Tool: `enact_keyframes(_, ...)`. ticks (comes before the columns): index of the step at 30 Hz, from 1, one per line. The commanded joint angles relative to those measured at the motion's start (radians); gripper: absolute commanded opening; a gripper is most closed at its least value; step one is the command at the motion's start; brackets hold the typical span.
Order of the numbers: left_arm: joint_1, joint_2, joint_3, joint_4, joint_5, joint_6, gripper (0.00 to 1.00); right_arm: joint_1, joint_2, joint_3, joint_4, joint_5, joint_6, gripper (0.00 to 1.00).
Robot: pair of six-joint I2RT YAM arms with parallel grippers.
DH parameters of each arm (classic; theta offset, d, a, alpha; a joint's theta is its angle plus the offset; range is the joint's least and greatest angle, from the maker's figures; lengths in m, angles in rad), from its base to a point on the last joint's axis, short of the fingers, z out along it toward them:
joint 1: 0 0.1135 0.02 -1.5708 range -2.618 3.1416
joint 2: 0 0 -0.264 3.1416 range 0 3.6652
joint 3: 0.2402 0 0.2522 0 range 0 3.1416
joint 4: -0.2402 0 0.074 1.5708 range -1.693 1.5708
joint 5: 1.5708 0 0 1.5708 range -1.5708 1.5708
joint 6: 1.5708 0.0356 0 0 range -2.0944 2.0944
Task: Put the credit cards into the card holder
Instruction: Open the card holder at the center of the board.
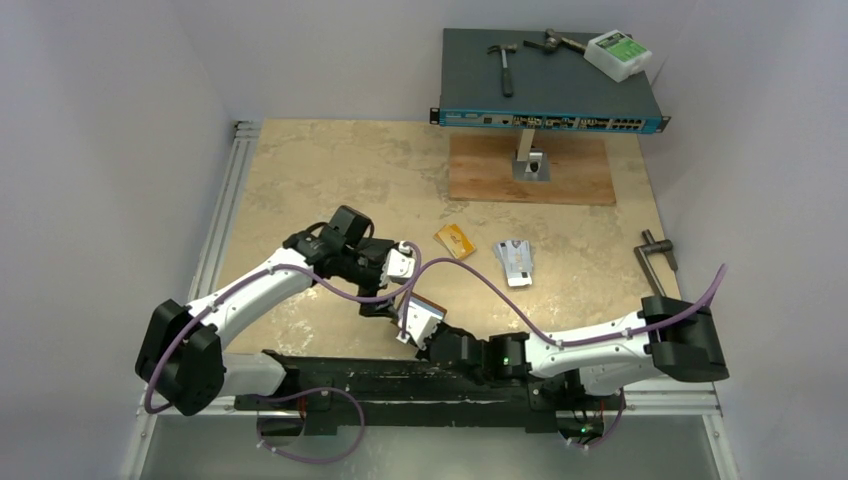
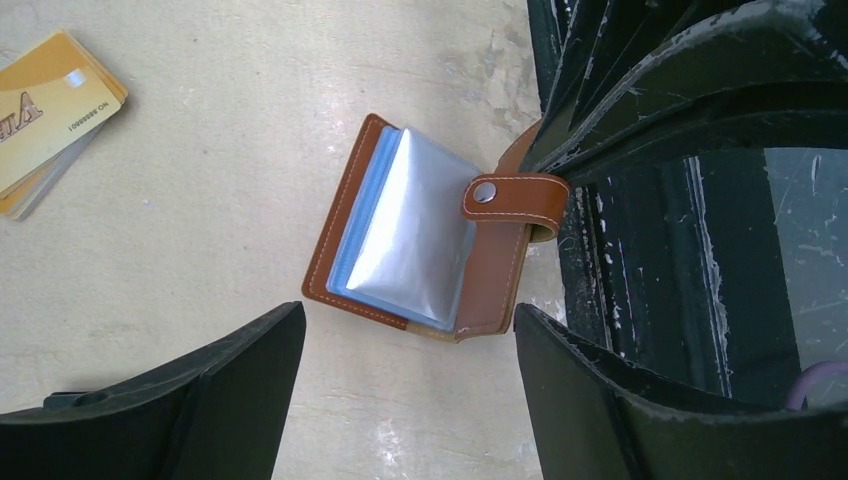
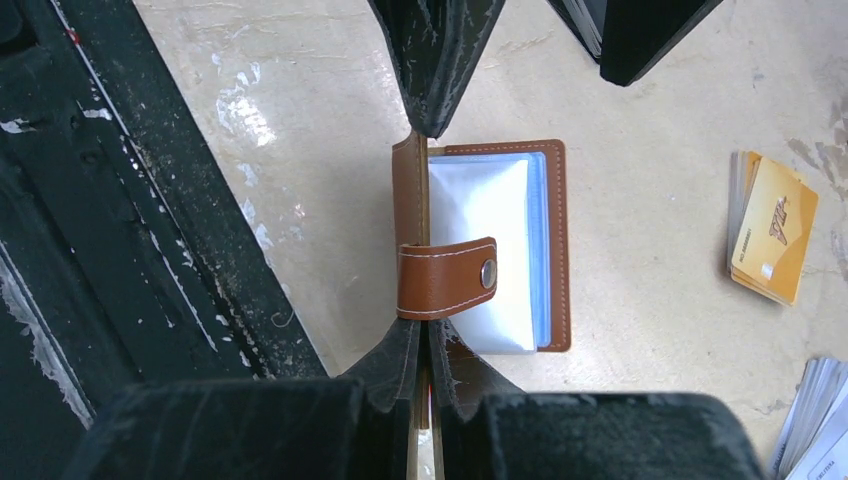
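Observation:
The brown card holder [image 2: 420, 235] is held open above the table, its light blue and clear sleeves facing up and its snap tab [image 2: 515, 197] folded over them. My right gripper [image 3: 428, 345] is shut on the edge of the holder's raised brown cover [image 3: 410, 200]. My left gripper [image 2: 408, 330] is open just above the holder's near edge, with nothing between its fingers. In the top view the card holder [image 1: 420, 318] sits between the left gripper [image 1: 385, 303] and the right gripper [image 1: 420, 342]. Gold credit cards [image 1: 455, 241] and silvery ones [image 1: 514, 262] lie in stacks beyond it.
The black base rail [image 1: 400, 380] runs right beside the holder. At the back a network switch [image 1: 550, 90] on a stand carries hammers and a white box, over a wooden board [image 1: 530, 170]. A metal tool [image 1: 655, 255] lies at the right edge.

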Motion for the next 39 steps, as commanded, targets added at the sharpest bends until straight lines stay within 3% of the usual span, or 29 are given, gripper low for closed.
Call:
enact_keyframes(1,-0.003,0.025,0.042,0.027,0.057,-0.033,0.76,0.011,-0.029,-0.012,0.092,0.049,0.004,0.0)
enact_keyframes(7,-0.011,0.058,0.061,0.111,0.002,-0.098,0.77,0.06,-0.01,-0.014,0.099,0.104,-0.052,0.0)
enact_keyframes(15,0.038,0.07,0.064,0.096,-0.06,-0.194,0.76,0.224,0.208,0.103,0.054,0.298,-0.075,0.0)
enact_keyframes(23,0.02,0.12,0.109,-0.013,0.033,-0.23,0.81,0.261,0.221,0.104,0.084,0.478,-0.192,0.0)
enact_keyframes(28,-0.007,0.131,0.132,-0.121,0.084,-0.18,0.83,0.268,0.223,0.103,0.096,0.485,-0.208,0.0)
enact_keyframes(32,-0.02,0.136,0.107,0.017,-0.005,-0.257,0.83,0.283,0.221,0.087,0.138,0.482,-0.277,0.0)
enact_keyframes(39,0.008,0.221,0.226,0.132,-0.161,-0.488,0.83,0.285,0.249,0.063,0.204,0.461,-0.423,0.0)
